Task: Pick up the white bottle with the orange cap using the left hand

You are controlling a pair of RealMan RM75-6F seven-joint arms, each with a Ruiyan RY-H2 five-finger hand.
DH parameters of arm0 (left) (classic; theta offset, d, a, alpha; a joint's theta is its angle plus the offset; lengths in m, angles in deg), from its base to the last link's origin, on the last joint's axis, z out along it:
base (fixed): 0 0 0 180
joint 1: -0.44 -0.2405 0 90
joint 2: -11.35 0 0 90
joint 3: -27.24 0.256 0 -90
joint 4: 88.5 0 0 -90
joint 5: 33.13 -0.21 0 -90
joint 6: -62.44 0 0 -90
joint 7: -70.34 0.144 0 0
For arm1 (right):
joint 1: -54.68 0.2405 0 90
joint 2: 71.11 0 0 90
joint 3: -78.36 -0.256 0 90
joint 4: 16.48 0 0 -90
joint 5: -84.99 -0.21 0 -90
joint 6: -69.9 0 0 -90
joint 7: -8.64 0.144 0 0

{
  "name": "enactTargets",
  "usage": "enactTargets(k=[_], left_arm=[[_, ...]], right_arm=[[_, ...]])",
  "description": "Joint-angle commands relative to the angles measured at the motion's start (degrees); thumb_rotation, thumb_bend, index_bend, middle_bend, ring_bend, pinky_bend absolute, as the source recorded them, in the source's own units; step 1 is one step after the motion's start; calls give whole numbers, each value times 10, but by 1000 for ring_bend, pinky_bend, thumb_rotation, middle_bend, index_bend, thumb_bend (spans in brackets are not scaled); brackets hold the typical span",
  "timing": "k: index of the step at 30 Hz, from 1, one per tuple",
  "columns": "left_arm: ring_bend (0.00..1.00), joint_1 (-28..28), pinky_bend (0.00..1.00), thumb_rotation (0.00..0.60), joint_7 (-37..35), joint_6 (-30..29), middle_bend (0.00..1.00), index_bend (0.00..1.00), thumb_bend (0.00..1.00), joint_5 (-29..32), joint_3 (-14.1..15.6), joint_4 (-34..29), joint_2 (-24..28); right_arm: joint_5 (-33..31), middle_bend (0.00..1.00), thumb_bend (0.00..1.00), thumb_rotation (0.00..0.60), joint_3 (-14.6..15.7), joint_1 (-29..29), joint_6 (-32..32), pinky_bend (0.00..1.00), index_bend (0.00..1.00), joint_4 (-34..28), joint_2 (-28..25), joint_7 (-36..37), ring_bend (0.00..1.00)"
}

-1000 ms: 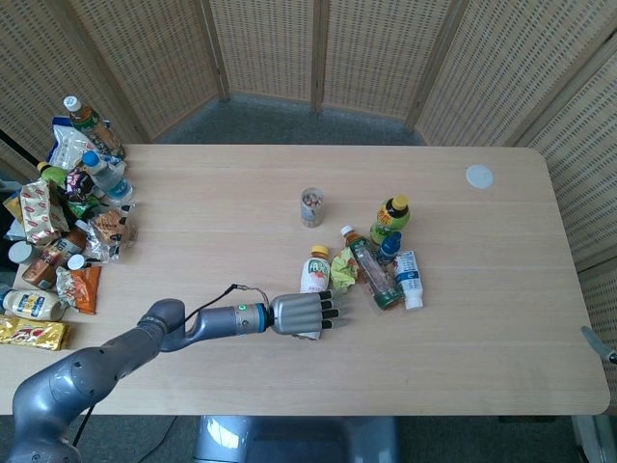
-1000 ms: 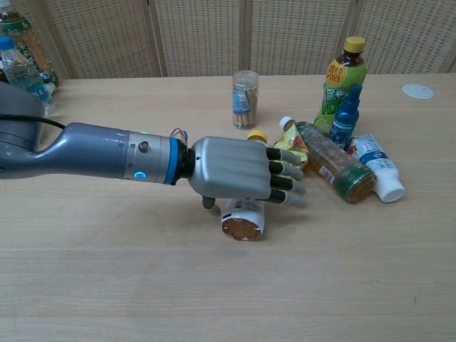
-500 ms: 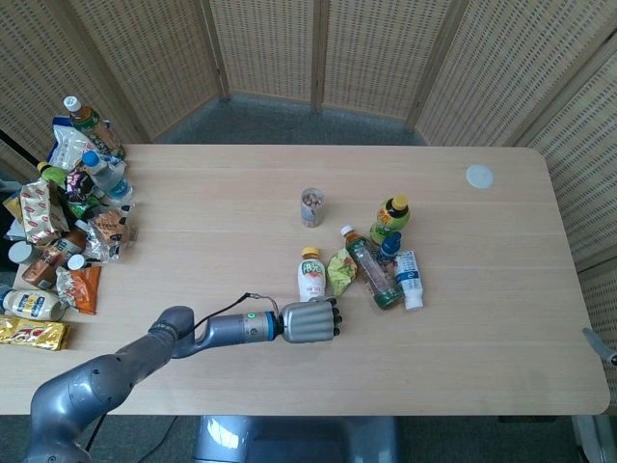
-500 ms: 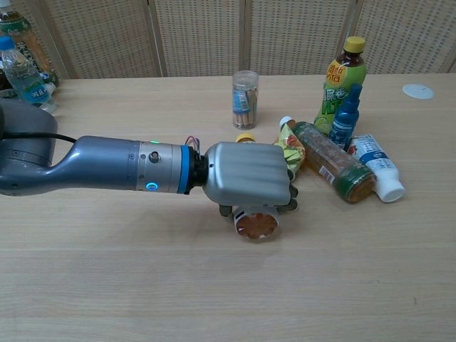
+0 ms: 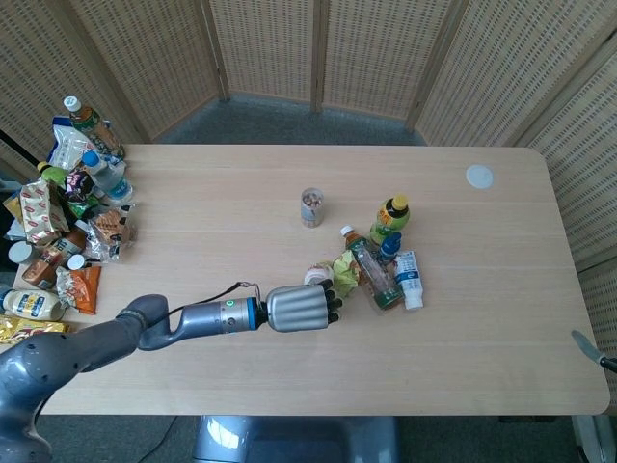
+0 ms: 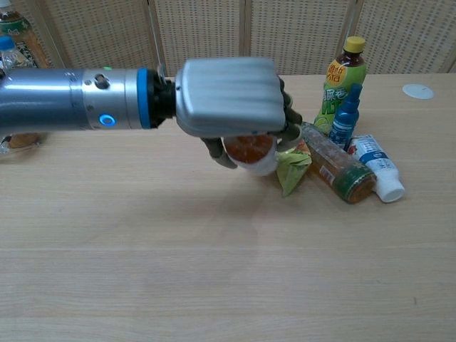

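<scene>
**Left hand gripping the white bottle clear of the worktop**

Left hand is wrapping its fingers around the white bottle, with the palm on top and the bottle lying sideways underneath. In the chest view only the bottle's round base is showing, poking out towards the near edge of the worktop; its orange cap is hiding behind the hand. In the head view a small pale part of the bottle is peeking out past the hand. The bottle seems to be hanging above the wood, so the pick-up is looking nearly finished. The right hand is just showing at the right edge of the head view.

Just beyond the held bottle, a crumpled yellow-green wrapper is sitting very close to the fingers. Beside it a clear bottle is lying on its side, with a small white bottle next to that. Further back, a blue bottle and a green bottle are standing upright.

The main risk is the bottle sliding out, since the base is sticking out unsupported. Any swing towards the far edge could also be dragging the wrapper or knocking the standing bottles over.
</scene>
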State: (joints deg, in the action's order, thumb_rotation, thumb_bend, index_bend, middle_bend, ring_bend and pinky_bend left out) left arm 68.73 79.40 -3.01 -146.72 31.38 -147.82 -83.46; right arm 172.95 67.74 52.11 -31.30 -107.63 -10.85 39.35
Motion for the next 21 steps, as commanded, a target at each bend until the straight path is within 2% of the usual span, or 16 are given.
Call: enactTargets(k=[1,6,12,21], left_arm=[[674,-4,568,600,69,-4,592,731,159,21,-28,-125,110],[674,-13,568,600,111,-5,592,732,156,35,-52,-218,200],[673,-27,569,600,137,-15,591,733,157,50,-82,-301,295],[672,-48,569,600,148,-24,589,732,154,57,-117,-366,383]], right_arm=[[4,0,0,600,2,0,-2,0,0,-3,0,-3,0],[12,0,0,600,5,-1,-6,0,0,-8,0,-9,0],[16,0,0,600,7,-1,-7,0,0,-11,0,-12,0],[24,0,0,600,11,-1,-13,0,0,-17,0,-20,0]])
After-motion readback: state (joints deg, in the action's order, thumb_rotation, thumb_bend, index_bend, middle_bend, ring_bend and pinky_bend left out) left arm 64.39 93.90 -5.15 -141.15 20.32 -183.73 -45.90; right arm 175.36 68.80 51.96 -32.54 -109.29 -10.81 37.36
